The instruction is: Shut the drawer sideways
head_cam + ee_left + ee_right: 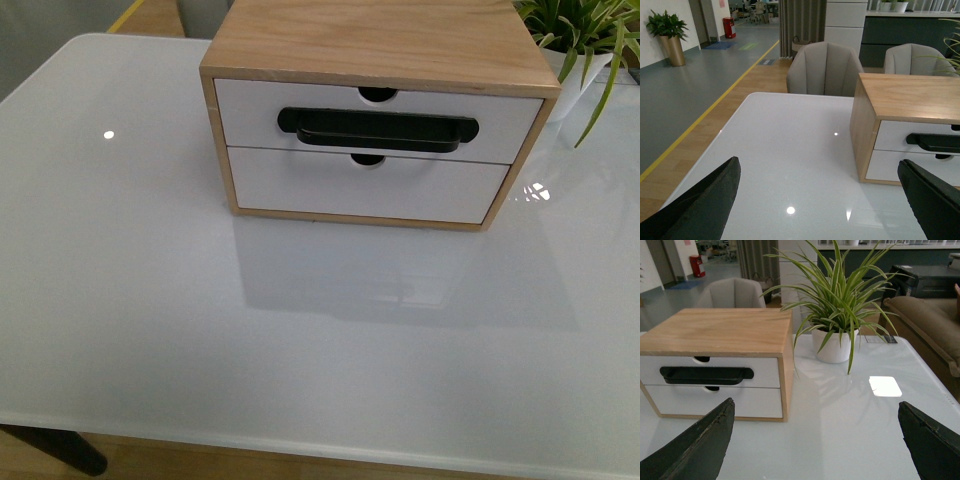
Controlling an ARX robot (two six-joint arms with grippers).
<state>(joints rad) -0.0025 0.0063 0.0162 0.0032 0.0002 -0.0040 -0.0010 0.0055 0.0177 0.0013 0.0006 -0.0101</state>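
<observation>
A light wood cabinet (pixel 380 45) stands at the far middle of the white table (pixel 200 330). Its upper drawer (pixel 250 110) has a white front, a long black bar handle (pixel 378 130) and a half-round notch; it sits about flush with the cabinet front. Below is a plain white drawer front (pixel 370 190). The drawer also shows in the left wrist view (pixel 895 136) and the right wrist view (pixel 765 371). My left gripper (pixel 825 200) is open over bare table, left of the cabinet. My right gripper (pixel 815 440) is open, to the cabinet's right front. Neither arm shows in the front view.
A potted spider plant in a white pot (pixel 832 342) stands right of the cabinet, also in the front view (pixel 585 60). Grey chairs (pixel 825 67) stand beyond the table's far edge. A brown sofa (pixel 925 325) is off to the right.
</observation>
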